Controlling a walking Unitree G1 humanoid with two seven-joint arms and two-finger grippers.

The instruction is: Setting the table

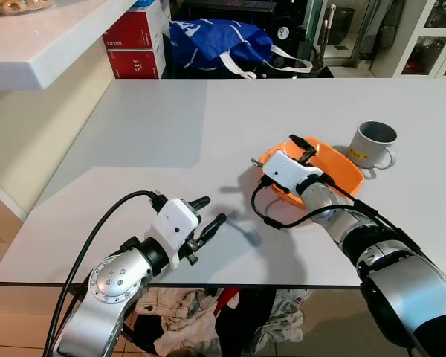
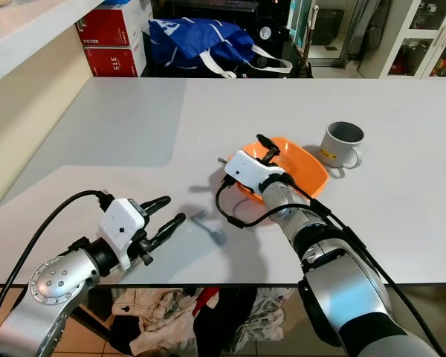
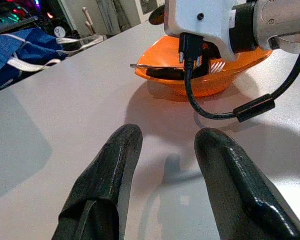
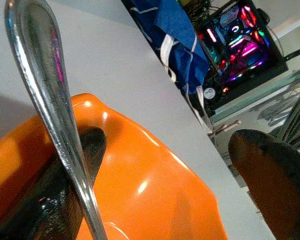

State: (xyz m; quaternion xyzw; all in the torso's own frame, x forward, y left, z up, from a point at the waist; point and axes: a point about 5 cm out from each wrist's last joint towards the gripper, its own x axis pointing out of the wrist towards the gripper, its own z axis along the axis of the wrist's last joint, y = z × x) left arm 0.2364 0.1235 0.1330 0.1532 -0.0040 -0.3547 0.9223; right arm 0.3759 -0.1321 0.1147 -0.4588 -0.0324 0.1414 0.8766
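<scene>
Left end effector (image 1: 208, 216): hovering low over the white tabletop (image 1: 163, 126), fingers spread, gripping nothing.
Right end effector (image 1: 301, 152): sitting inside the orange bowl (image 1: 342, 165), fingers apart, a metal utensil (image 4: 55, 110) lying against one.
Mug (image 1: 373, 145): standing just right of the bowl.

Left pincer (image 1: 207, 218) hovers with fingers spread; right pincer (image 1: 303, 152) (arm outstretched) has fingers parted.

One orange bowl (image 1: 334, 165), one grey mug (image 1: 373, 144), one metal utensil (image 4: 50, 105), two red boxes (image 1: 136, 44), one blue bag (image 1: 219, 43).
</scene>
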